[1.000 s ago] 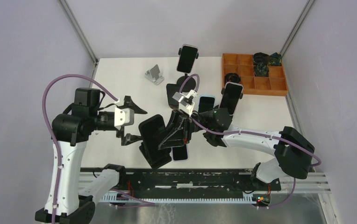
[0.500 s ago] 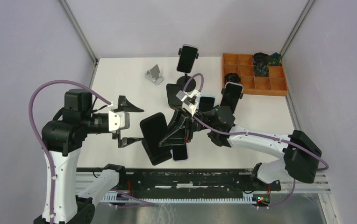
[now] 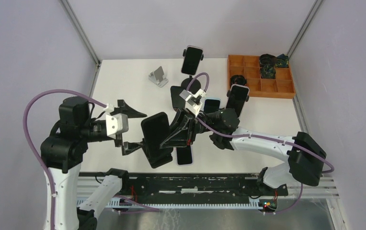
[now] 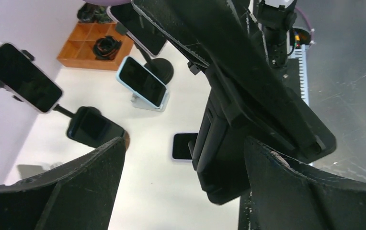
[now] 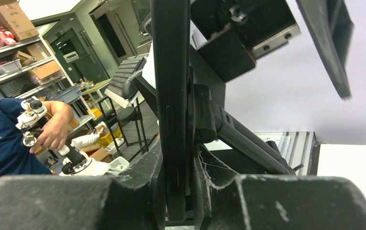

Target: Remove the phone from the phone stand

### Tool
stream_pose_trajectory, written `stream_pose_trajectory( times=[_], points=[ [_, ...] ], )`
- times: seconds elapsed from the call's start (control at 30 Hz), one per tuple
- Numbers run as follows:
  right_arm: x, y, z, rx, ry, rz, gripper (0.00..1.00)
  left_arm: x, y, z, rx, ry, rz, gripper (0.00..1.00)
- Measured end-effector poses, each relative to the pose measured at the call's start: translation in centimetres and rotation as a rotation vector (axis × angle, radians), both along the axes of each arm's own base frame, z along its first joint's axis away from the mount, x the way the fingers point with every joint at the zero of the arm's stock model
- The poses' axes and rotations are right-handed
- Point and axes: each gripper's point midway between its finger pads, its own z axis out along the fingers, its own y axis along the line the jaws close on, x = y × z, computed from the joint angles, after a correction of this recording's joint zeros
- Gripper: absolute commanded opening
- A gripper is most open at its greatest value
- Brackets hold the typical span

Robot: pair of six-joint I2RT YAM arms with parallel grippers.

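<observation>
A black phone point(image 3: 153, 136) sits in a black clamp stand held up above the table's near middle. My right gripper point(image 3: 170, 138) is shut on it from the right. In the right wrist view the phone point(image 5: 171, 96) stands edge-on between the fingers, with the stand's clamp and arm point(image 5: 238, 136) just behind it; the right gripper point(image 5: 177, 191) is closed tight. My left gripper point(image 3: 132, 129) is open just left of the phone, not touching it. In the left wrist view the phone point(image 4: 214, 143) hangs between the wide-open left gripper point(image 4: 181, 191) fingers.
A phone lies flat on the table point(image 3: 185, 157) under the held one. Other phones stand on stands at the back point(image 3: 192, 59), right point(image 3: 237, 98) and middle point(image 3: 211, 105). A silver empty stand point(image 3: 158, 76) is back left. An orange tray point(image 3: 267, 88) sits back right.
The right gripper has held the phone and stand nearly still. The left arm has swung left, its open gripper staying beside the phone.
</observation>
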Motion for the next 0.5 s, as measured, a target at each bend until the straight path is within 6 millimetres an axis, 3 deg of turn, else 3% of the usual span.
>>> stream_pose_trajectory(
  times=[0.13, 0.27, 0.4, 0.47, 0.5],
  points=[
    [-0.1, 0.6, 0.6, 0.015, 0.005, 0.015, 0.00, 0.7, -0.5, -1.4, -0.007, 0.078, -0.026, 0.84],
    [-0.3, 0.9, 1.1, 0.030, 0.012, 0.015, 0.00, 1.0, -0.7, -3.1, -0.002, 0.125, -0.053, 0.64],
    [0.0, 1.1, 1.3, 0.040, 0.021, -0.005, 0.00, 0.6, -1.0, -3.6, -0.014, 0.116, -0.099, 0.34],
    [0.5, 1.3, 1.5, 0.048, 0.022, -0.030, 0.00, 0.3, -1.1, -3.4, -0.019, 0.093, -0.118, 0.11],
    [0.6, 1.4, 1.5, 0.050, 0.023, -0.040, 0.00, 0.2, -1.1, -3.3, -0.018, 0.065, -0.126, 0.05]
  ],
)
